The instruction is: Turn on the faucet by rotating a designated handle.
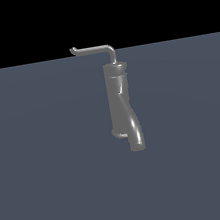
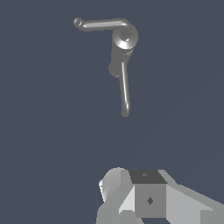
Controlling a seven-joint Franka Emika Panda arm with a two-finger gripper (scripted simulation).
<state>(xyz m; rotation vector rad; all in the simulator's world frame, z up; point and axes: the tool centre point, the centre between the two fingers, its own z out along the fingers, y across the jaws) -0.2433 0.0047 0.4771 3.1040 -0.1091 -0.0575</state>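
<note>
Dark grey glossy metal faucet [image 1: 118, 98], upright on slate floor [image 1: 53, 182]. Thin grey L-bent rod handle [image 1: 93, 49] on top. Pale gripper [image 2: 148, 197], well apart; finger state apparently indeterminable.

Exterior view: you get no arm at all, it lies outside the frame. The faucet [image 1: 120, 105] base is partly hidden behind the spout.

Wrist view: gripper [image 2: 144, 197] is cut off by the picture's edge; only blocky grey parts show, fingertips out of sight, so you cannot tell how the jaws stand. From above, the faucet body is foreshortened and mostly hidden under its own cap. The handle [image 2: 100, 24] tip is plainly visible and rounded.
</note>
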